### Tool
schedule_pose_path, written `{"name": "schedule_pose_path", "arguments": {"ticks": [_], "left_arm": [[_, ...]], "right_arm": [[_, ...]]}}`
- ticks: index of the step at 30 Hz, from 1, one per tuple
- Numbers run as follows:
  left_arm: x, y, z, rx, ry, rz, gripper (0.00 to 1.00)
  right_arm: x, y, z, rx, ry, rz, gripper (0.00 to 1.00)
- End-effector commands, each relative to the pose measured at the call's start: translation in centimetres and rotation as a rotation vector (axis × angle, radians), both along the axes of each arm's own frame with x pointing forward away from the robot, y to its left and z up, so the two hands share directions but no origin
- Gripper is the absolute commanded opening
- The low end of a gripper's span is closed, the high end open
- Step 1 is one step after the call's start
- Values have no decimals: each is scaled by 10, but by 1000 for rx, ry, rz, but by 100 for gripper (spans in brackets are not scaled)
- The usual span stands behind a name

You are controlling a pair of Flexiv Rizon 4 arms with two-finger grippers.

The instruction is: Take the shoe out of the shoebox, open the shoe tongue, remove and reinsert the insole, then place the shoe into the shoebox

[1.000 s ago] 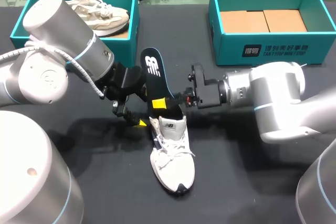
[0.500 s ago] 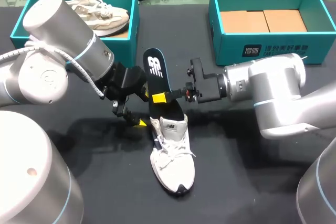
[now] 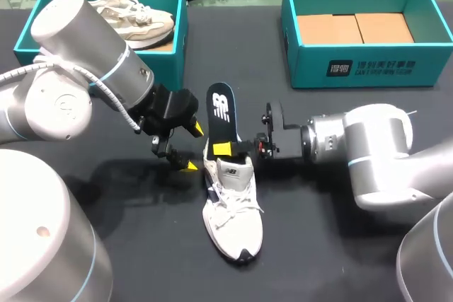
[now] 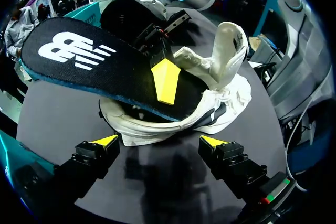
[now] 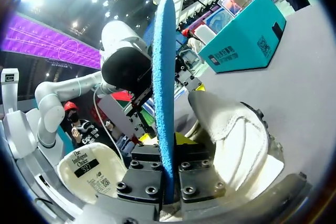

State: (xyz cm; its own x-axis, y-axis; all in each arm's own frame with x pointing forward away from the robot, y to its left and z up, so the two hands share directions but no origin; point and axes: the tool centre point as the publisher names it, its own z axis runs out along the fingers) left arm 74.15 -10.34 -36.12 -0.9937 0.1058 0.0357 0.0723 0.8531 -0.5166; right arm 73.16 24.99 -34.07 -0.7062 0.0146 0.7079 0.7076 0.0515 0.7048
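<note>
A white shoe [image 3: 232,210] lies on the dark table, toe toward the near edge. A black insole [image 3: 221,109] with a white logo sticks up and back out of its heel opening. My right gripper [image 3: 225,148] is shut on the insole just above the heel; in the right wrist view the insole [image 5: 164,72] stands edge-on between the fingers of that gripper [image 5: 164,174], with the shoe [image 5: 236,135] beside it. My left gripper [image 3: 191,147] is open to the left of the heel. In the left wrist view it [image 4: 158,141] faces the shoe [image 4: 223,85] and insole [image 4: 89,61], touching neither.
A teal shoebox [image 3: 28,25] at the back left holds a beige shoe [image 3: 134,13]. Another teal shoebox [image 3: 368,68] at the back right has cardboard inside. My two arms meet over the middle of the table.
My right gripper has closed on the insole and lowered it a little, over the shoe's heel; the insole now stands steeper. The left arm has kept still.
</note>
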Motion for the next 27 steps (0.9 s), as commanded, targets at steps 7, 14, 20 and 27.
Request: {"name": "schedule_pose_path", "arguments": {"ticks": [7,14,20,27], "left_arm": [[-1,1,0,1,-2,1,100],[-1,1,0,1,-2,1,100],[-1,1,0,1,-2,1,100],[-1,1,0,1,-2,1,100]], "right_arm": [[-14,2,-12,1,19,-14,0],[-6,4,3,-22,-19,6,41],[0,6,14,-44,-47,18,40],[0,5,24,-65,-72,18,36]]}}
